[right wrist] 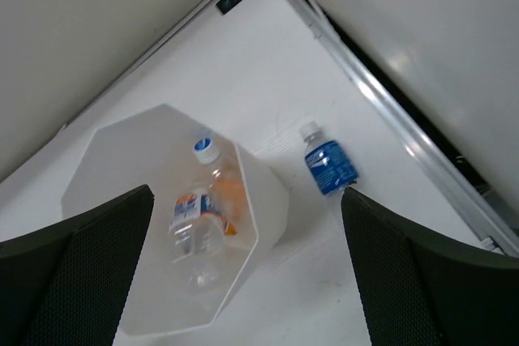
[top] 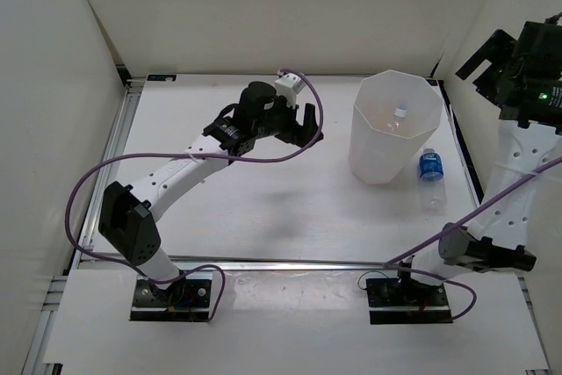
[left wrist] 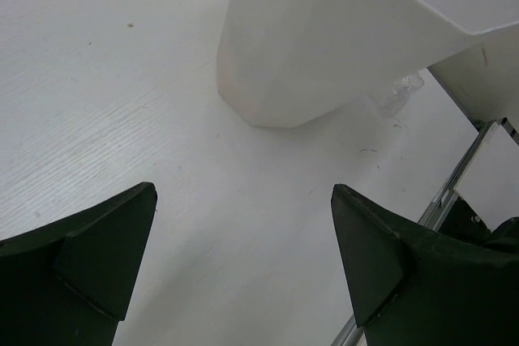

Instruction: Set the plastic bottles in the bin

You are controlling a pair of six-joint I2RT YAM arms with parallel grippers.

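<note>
Nearest, at the near edge of the table (top: 263,208), stand the two arm bases side by side; the left arm reaches from its base toward the far centre, the right arm rises steeply along the right side.

Farther in, on the right, the blue-label bottle (top: 430,171) lies on its side on the table, outside and just to the right of the bin (top: 371,151), cap pointing to the far side; whether bottle and bin wall touch cannot be told.

The bin stands upright right of centre, octagonal rim uppermost; seen from the right wrist, the orange bottle (right wrist: 232,197) and the red-white-blue-label bottle (right wrist: 187,207) lie together inside it, with a white cap (right wrist: 207,150) and more clear plastic beside them; the outlines of the clear bodies cannot be separated.

The left gripper (top: 306,126) hangs above the table left of the bin, apart from it, facing its wall; jaws spread wide, nothing between them.

The right gripper (right wrist: 247,269) is raised high at the far right, looking down on bin and blue-label bottle; jaws likewise spread, nothing grasped.
</note>
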